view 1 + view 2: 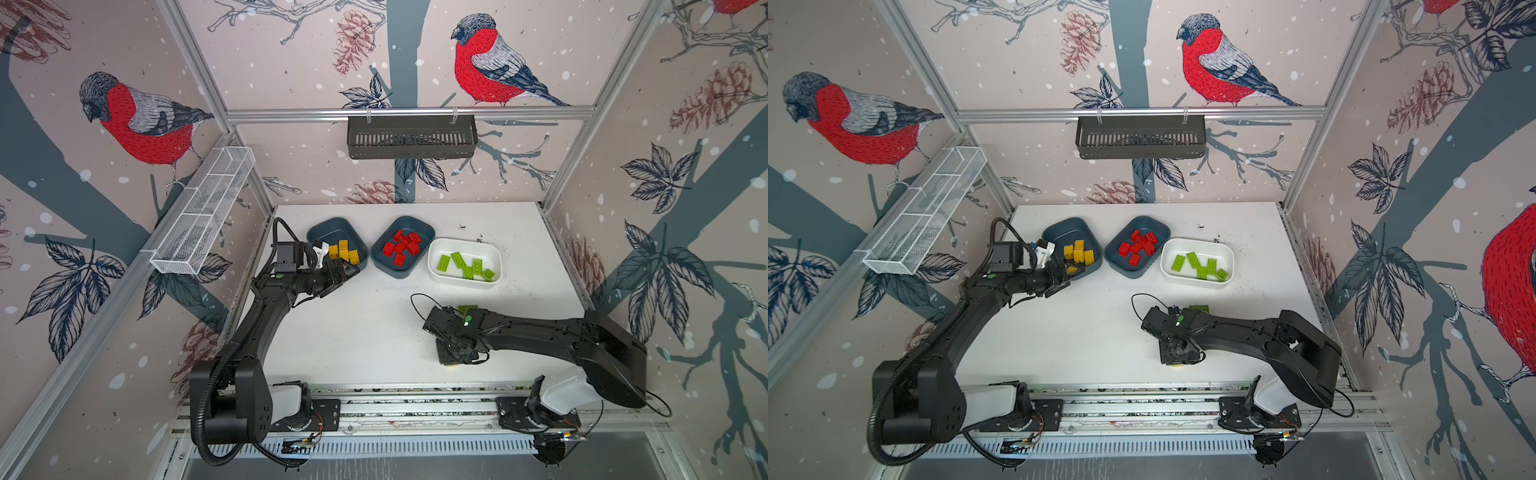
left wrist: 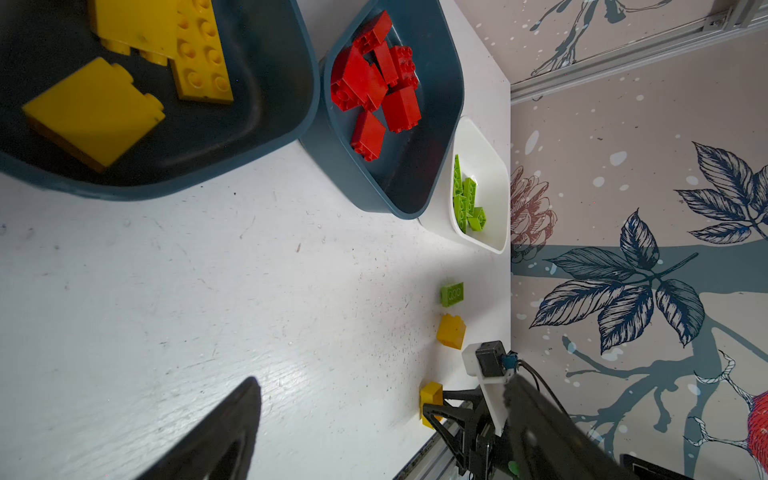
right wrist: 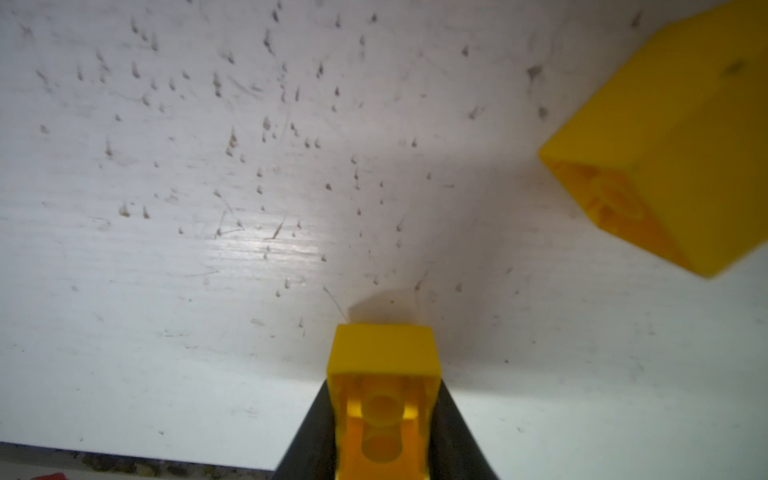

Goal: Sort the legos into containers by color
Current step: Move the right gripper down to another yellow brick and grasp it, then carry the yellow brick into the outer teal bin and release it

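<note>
Yellow brick (image 3: 382, 374) up close, hollow underside toward lens, pinched between jaws of right gripper (image 3: 384, 419), closed tight on it. Down at white table (image 3: 166, 249); lifted or resting, cannot tell. Second yellow brick (image 3: 665, 145) loose on its side nearby. Green brick (image 2: 452, 294) just beyond, also loose on table. Left gripper (image 1: 344, 273) spread wide, holding nothing, at near rim of teal tub (image 1: 318, 232) with yellow bricks (image 1: 344, 251) inside. Red bricks (image 1: 402, 246) in second teal tub (image 1: 426, 235). Green bricks (image 1: 467, 266) in white tub (image 1: 494, 254).
</note>
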{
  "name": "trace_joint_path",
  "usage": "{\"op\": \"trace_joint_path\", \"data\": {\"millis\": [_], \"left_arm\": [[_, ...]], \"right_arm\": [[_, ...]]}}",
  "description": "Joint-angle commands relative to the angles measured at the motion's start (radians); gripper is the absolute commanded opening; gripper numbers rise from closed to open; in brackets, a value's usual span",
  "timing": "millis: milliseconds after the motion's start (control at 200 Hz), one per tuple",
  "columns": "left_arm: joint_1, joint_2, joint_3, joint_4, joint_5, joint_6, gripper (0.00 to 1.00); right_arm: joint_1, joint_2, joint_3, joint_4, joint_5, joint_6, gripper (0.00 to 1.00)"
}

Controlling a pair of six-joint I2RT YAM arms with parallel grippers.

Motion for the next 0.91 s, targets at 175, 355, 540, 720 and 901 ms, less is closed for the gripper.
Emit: {"op": "trace_joint_path", "data": {"millis": [175,355,540,720,901], "left_arm": [[-0.001,0.000,0.050,-0.070,-0.023,0.050,0.91],[0.003,-0.015,0.070,-0.102,-0.074,0.063,0.91],[0.030,-0.041,0.099,-0.166,-0.166,0.082,0.91],[0.089,-0.082,0.093,-0.215,-0.204,0.103,0.91],[0.107,-0.107,0.092,-0.253,-0.242,0.121,0.91]], "right_arm": [[-0.084,0.011,0.161,0.009,0.049,-0.141,0.18],[-0.155,0.102,0.412,0.088,-0.007,-0.323,0.19],[-0.191,0.307,0.725,0.191,-0.098,-0.432,0.20],[-0.172,0.527,1.011,0.232,-0.129,-0.494,0.20],[-0.159,0.700,1.212,0.315,-0.137,-0.501,0.20]]}}
